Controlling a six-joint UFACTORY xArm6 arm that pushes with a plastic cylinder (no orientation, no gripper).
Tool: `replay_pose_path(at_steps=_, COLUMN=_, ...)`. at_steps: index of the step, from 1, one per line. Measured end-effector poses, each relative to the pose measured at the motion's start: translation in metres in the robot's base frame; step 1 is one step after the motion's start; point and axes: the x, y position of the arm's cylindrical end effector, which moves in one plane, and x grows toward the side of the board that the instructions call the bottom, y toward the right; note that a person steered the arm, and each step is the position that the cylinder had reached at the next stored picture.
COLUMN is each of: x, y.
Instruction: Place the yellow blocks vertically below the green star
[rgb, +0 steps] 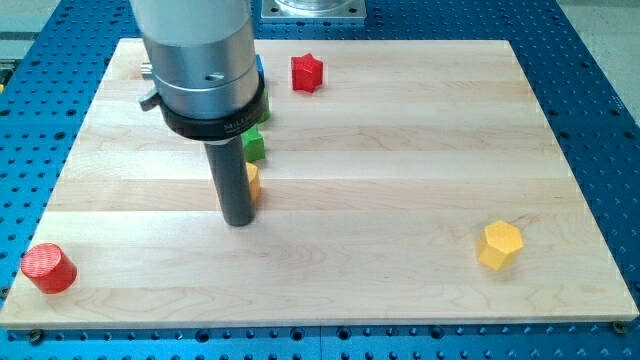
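The surface (400, 150) is pale wood, run through with lengthwise grain in light bands, and it lies on a bright blue base (600, 90) dotted with rows of small dark holes. A red star block (307, 72) and a red cylinder (49, 268) match in shade. The yellow hexagonal block (499, 245) is a warm, saturated yellow; another yellow block (253, 181) peeks out beside the dark rod (233, 180). A green block (255, 143) shows above it, with a sliver of blue block (260, 66). The arm's housing (195, 50) is silvery grey with a black collar.
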Motion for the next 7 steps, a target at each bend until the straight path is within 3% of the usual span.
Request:
replay_pose_path(at_steps=1, x=0.001, y=0.003)
replay_pose_path(at_steps=2, x=0.014, y=0.053)
replay_pose_path(at_steps=3, x=-0.005, y=0.138)
replay_pose_path(at_steps=5, x=-0.002, y=0.343)
replay_pose_path(at_steps=6, x=0.057, y=0.328)
replay_pose_path(at_steps=7, x=0.047, y=0.250)
